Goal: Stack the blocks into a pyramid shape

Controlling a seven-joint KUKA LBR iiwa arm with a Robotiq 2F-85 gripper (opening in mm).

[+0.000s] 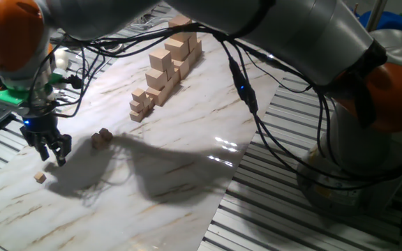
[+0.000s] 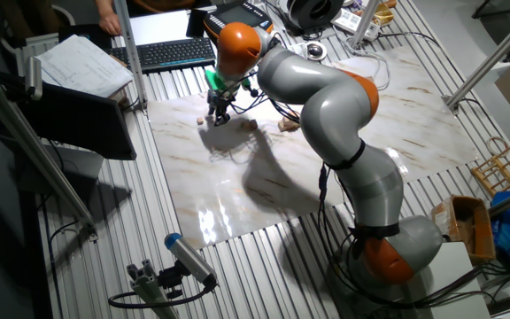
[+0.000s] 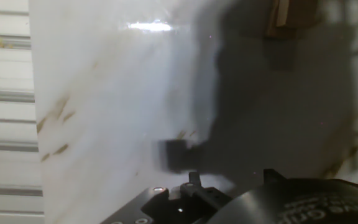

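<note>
A single tiny tan block (image 1: 40, 178) lies on the marble board, just in front of and below my gripper (image 1: 52, 152). It also shows in the other fixed view (image 2: 199, 120). A small cluster of tiny blocks (image 1: 102, 138) sits to the right of the gripper, and part of it shows at the top of the hand view (image 3: 284, 18). The gripper (image 2: 219, 116) hangs a little above the board with its black fingers apart and nothing between them.
Tall stepped stacks of bigger pale wooden cubes (image 1: 165, 70) stand at the far side of the board. A keyboard (image 2: 162, 53) and cables lie beyond the board's left edge. Ribbed metal table surface (image 1: 271, 209) surrounds the board.
</note>
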